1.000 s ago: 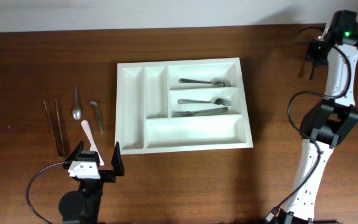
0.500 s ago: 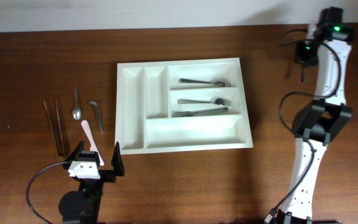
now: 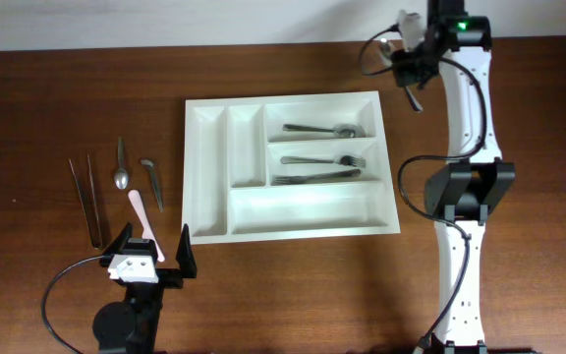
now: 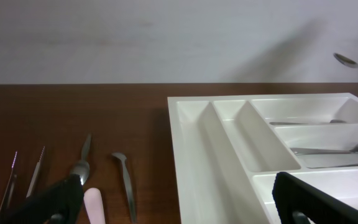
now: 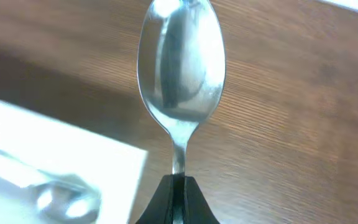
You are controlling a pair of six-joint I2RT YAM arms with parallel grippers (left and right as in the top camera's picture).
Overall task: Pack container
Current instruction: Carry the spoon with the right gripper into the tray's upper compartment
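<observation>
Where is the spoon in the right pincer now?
Right wrist view: the spoon is pinched by the right pincer, hanging over the table just beyond the container's far right corner.

The setting looks like a robotics lab or test station. A left arm and a right arm, both trailing black cables, stand on a dark wooden bench against a plain white wall. On the bench, a white cutlery tray and loose utensils are laid out in neat order like test props.
</observation>
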